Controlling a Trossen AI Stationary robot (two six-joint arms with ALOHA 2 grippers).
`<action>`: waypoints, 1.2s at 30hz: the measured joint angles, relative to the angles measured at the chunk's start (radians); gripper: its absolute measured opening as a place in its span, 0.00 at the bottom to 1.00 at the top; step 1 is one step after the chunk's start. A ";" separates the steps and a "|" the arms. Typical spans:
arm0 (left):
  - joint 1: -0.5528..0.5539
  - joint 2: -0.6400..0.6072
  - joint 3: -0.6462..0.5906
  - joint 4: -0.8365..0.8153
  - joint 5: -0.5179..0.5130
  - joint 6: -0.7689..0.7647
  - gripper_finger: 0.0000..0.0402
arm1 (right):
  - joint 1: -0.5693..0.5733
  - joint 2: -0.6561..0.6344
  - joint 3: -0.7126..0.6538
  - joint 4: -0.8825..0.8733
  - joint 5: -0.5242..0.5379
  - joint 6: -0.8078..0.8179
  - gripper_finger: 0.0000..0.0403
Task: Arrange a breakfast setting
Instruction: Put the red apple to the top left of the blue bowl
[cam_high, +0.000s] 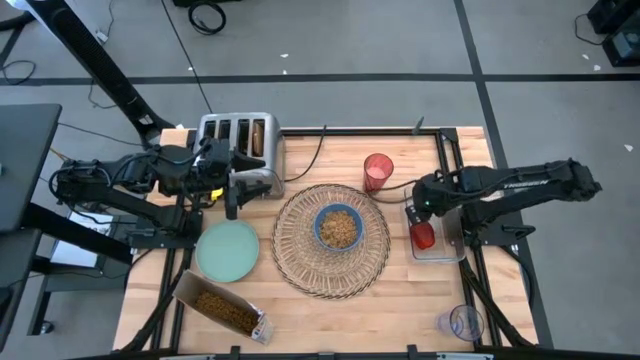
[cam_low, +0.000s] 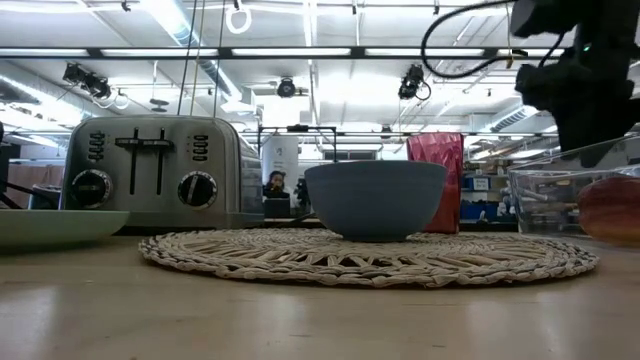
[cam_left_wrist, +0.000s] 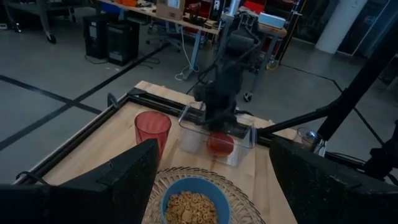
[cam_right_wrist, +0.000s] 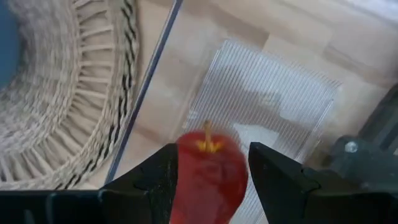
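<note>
The round wicker placemat (cam_high: 330, 240) lies at the table's middle, and the blue bowl (cam_high: 338, 228) of cereal stands on it. The pale green plate (cam_high: 227, 250) lies to its left. The translucent red cup (cam_high: 378, 170) stands behind it on the right. The small red fruit (cam_right_wrist: 208, 171) lies in the clear tray (cam_high: 440, 245). My right gripper (cam_high: 420, 212) hangs open above the fruit, a finger on either side, apart from it. My left gripper (cam_high: 238, 192) is open and empty beside the toaster (cam_high: 237, 145). A toast slice (cam_high: 259, 137) stands in a toaster slot. No spoon is in view.
An open cereal box (cam_high: 222, 308) lies on its side at the near left. A clear cup (cam_high: 460, 322) stands at the near right corner. The toaster's cord runs from its right side to the far edge. In the low view a person shows far off in the room.
</note>
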 joint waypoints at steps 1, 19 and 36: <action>0.000 0.000 0.000 0.002 0.000 -0.003 0.78 | -0.022 0.007 -0.004 -0.001 -0.016 -0.022 0.49; 0.000 0.000 0.000 0.000 0.000 -0.045 0.78 | -0.172 0.238 -0.032 0.120 -0.147 -0.250 0.47; 0.000 0.000 0.000 0.000 0.000 -0.044 0.78 | -0.172 0.319 -0.033 0.148 -0.179 -0.167 0.40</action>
